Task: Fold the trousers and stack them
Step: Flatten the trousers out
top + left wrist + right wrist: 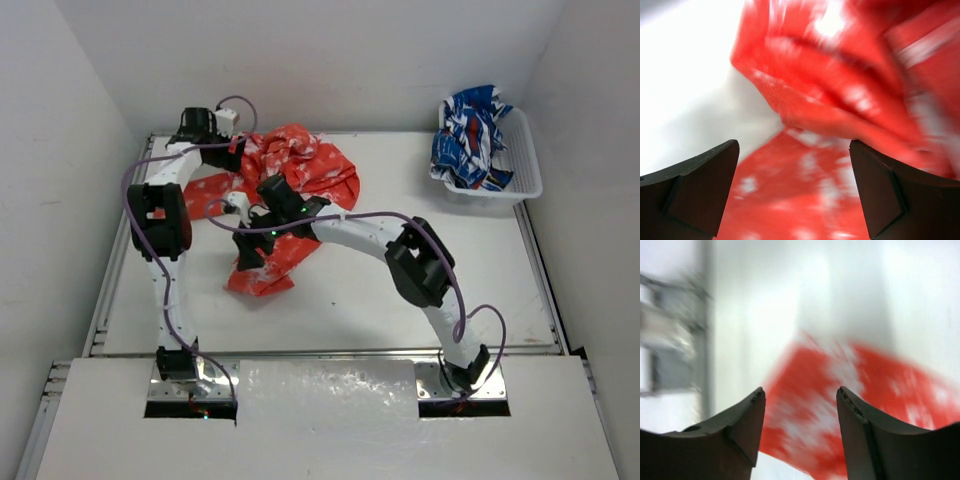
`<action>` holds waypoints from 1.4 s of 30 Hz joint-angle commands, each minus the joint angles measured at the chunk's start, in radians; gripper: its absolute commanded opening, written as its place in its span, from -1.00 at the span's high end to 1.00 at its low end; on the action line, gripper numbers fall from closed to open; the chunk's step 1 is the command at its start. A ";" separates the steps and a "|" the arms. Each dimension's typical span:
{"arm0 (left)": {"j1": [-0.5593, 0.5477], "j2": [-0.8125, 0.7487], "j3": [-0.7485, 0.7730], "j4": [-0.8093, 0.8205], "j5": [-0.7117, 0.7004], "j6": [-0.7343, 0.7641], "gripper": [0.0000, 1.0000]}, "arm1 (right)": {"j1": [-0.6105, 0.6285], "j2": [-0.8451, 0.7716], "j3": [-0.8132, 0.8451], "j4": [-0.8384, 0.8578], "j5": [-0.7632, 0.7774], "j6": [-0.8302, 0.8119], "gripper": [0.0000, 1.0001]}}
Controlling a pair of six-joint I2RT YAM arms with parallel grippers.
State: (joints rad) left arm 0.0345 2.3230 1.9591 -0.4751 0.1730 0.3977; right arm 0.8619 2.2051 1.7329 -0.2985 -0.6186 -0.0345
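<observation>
The red-orange, white-speckled trousers (312, 172) lie crumpled on the white table (400, 300), left of centre, with one leg trailing toward the front. My left gripper (238, 152) hovers at the back left edge of the heap. In the left wrist view it (794, 145) is wide open, with blurred red cloth (840, 100) under and past the jaws. My right arm reaches across to the heap's left side, its gripper (232, 208) over the cloth. In the right wrist view it (800, 390) stands open, with blurred trousers fabric (890, 385) beyond the fingertips and nothing pinched.
A white basket (530, 172) at the back right holds a blue, white and red patterned garment (470, 135). White walls close in the table at the back and sides. A metal rail (110, 290) runs along the left edge.
</observation>
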 commanded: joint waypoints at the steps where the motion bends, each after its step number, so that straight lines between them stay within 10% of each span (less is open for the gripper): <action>1: -0.004 -0.141 0.092 -0.011 0.163 -0.013 -0.84 | -0.043 -0.065 0.031 0.252 -0.130 0.198 -0.19; 5: 0.008 -0.296 0.026 -0.095 0.201 0.065 -0.92 | -0.170 -0.177 -0.130 0.452 0.027 0.375 -0.50; 10: 0.010 -0.537 -0.218 -0.270 0.259 0.190 -0.86 | -0.343 -0.068 0.038 0.182 0.562 0.419 -0.26; 15: -0.021 -0.755 -0.559 -0.394 0.354 0.297 -0.65 | -0.466 0.140 0.295 0.203 0.516 0.756 -0.24; 23: -0.298 -0.900 -1.012 -0.280 0.181 0.346 -0.92 | -0.462 0.359 0.540 0.106 0.911 0.475 -0.68; 29: -0.298 -0.786 -1.117 -0.183 0.059 0.317 -0.74 | -0.457 0.363 0.467 0.010 0.835 0.386 -0.67; 32: -0.241 -0.712 -1.109 -0.149 -0.053 0.293 0.99 | -0.463 0.344 0.452 -0.042 0.861 0.378 -0.13; 35: -0.136 -0.729 -1.051 -0.166 -0.029 0.309 1.00 | -0.463 0.317 0.435 -0.105 0.834 0.348 0.41; 36: -0.119 -0.741 -1.040 -0.168 -0.032 0.325 1.00 | -0.465 0.306 0.424 -0.126 0.809 0.349 0.91; 42: -0.035 -0.846 -0.997 -0.048 -0.217 0.374 1.00 | -0.471 -0.022 -0.077 -0.197 0.686 0.344 1.00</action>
State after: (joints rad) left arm -0.0254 1.5455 0.9108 -0.6113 0.0589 0.7391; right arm 0.4000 2.3886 1.8908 -0.3546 0.1272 0.3397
